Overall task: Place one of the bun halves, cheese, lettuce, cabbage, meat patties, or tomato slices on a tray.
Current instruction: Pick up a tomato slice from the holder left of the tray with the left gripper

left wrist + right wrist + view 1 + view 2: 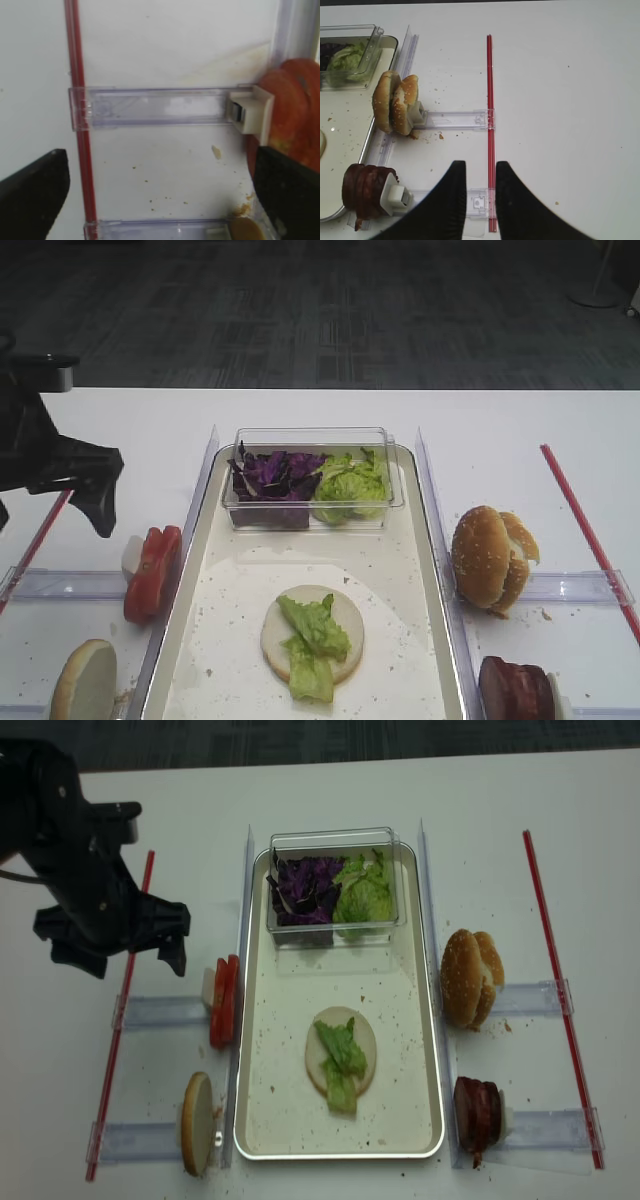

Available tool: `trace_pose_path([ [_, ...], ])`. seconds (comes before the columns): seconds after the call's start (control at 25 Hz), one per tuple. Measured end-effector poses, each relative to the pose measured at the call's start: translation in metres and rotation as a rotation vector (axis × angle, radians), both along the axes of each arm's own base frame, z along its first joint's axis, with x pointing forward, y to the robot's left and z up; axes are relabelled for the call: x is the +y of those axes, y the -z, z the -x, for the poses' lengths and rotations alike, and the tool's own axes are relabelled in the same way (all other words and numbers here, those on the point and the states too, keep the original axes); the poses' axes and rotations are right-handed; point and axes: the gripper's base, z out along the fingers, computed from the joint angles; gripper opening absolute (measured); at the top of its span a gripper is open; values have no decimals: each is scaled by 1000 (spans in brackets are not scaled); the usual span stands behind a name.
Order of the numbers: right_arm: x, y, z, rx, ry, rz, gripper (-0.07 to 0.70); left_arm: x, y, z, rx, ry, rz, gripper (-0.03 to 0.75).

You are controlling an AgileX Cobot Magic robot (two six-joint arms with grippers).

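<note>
The left gripper (115,955) hangs wide open and empty near the tomato slices (224,1000), left of the tray (425,1020). The right gripper (481,192), part-spread, seems empty. A bun half (341,1050) with lettuce (340,1060) lies on the tray.

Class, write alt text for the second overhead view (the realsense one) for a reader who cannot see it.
A silver tray holds one bun half topped with lettuce, with a clear tub of purple cabbage and green leaves at its far end. Tomato slices, seeded buns and meat patties stand in holders beside it. The open left gripper hovers left of the tomatoes.
</note>
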Motion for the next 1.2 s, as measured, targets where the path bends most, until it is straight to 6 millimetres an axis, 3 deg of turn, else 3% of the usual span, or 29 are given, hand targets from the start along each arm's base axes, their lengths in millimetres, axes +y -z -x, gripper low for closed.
trace_pose_path([
  [0.28, 0, 0, 0, 0, 0, 0, 162, -54, -1, 10, -28, 39, 30, 689],
  [0.68, 0, 0, 0, 0, 0, 0, 82, -105, 8, 24, -29, 57, 89, 689],
  [1.2, 0, 0, 0, 0, 0, 0, 39, -115, 10, 23, -55, 37, 121, 689],
])
